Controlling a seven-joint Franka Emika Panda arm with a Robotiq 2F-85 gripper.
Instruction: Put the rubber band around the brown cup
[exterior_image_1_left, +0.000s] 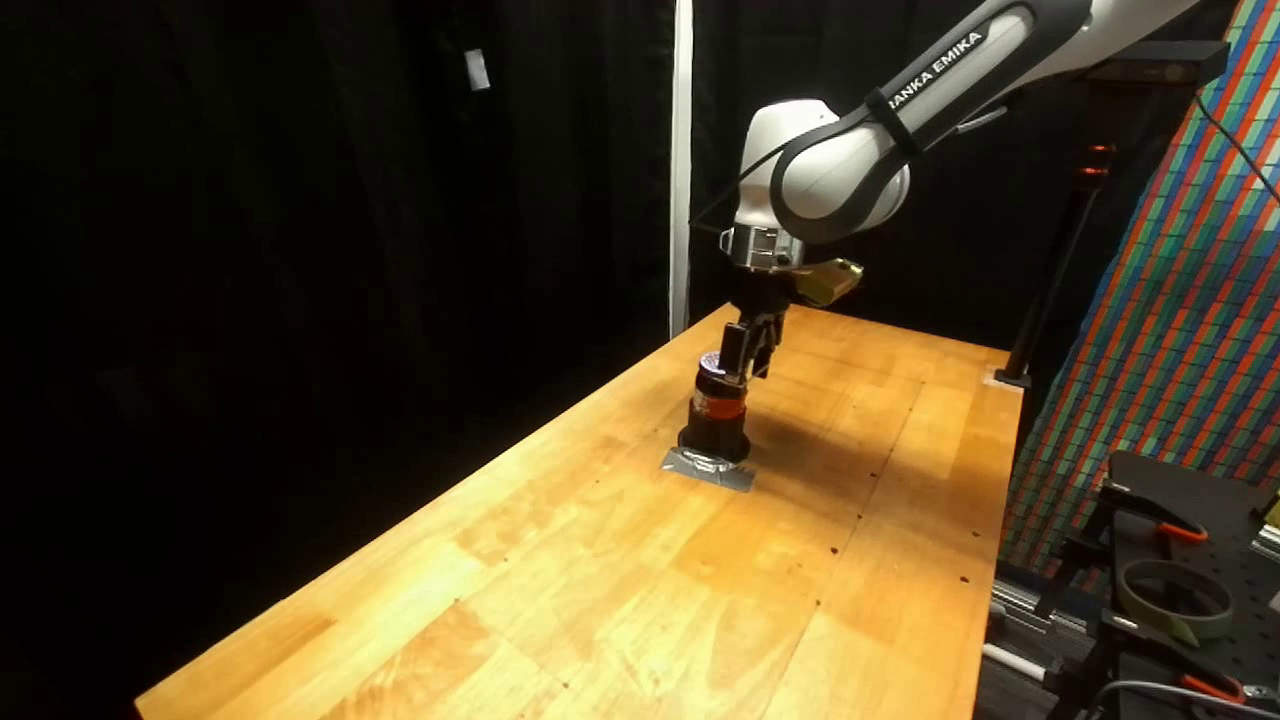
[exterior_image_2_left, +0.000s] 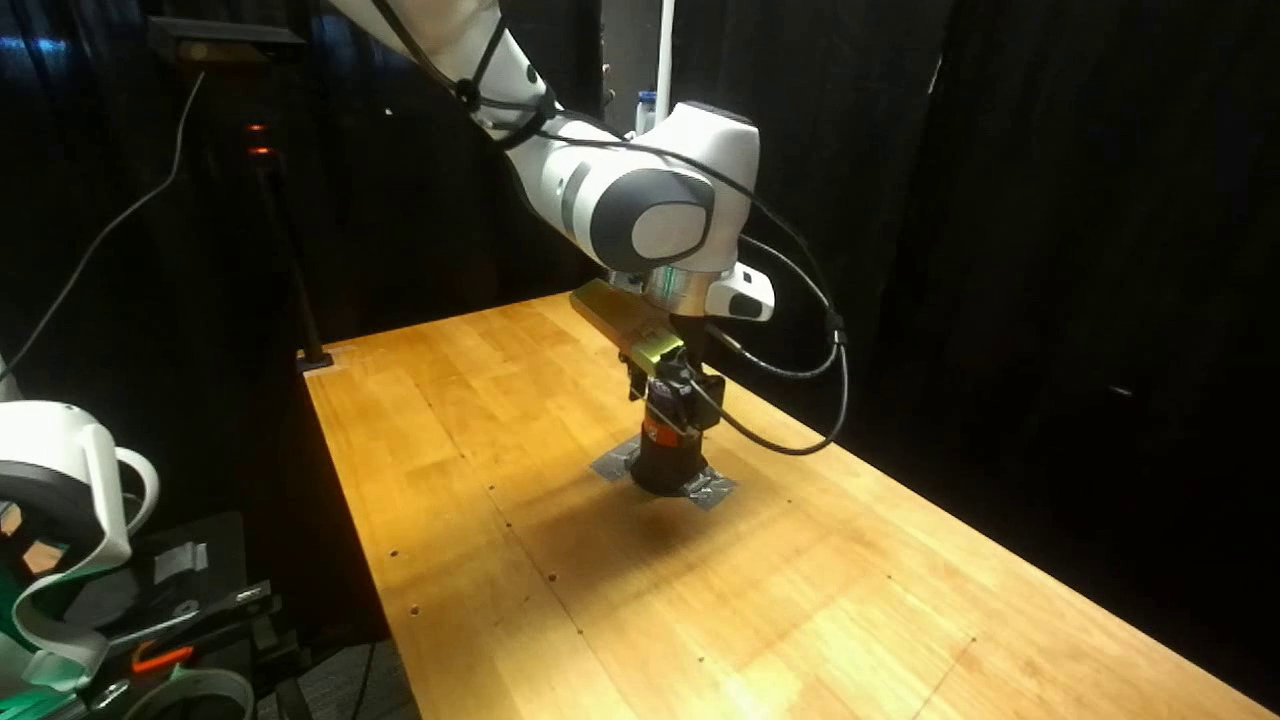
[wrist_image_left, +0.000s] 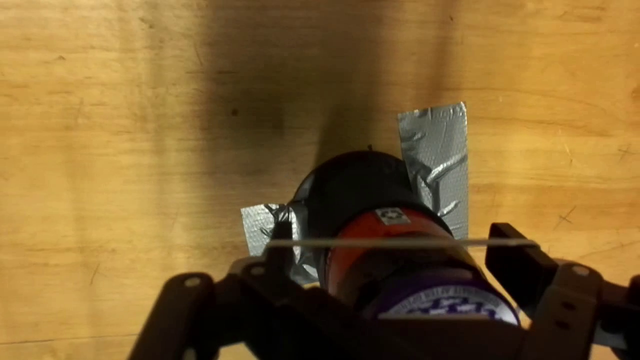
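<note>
Rubber band (wrist_image_left: 405, 243) spans the gripper (wrist_image_left: 394, 240) — jaws spread wide — crossing before the brown cup (wrist_image_left: 392, 267) in the wrist view.

Rubber band (wrist_image_left: 400, 243) taut across spread hand (wrist_image_left: 398, 252) — brown cup (wrist_image_left: 365, 200) behind

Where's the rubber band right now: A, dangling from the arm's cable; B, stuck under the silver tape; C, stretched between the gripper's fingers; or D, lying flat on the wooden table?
C: in the wrist view, the rubber band runs as a straight pale line across the open gripper, from one finger to the other.
</note>
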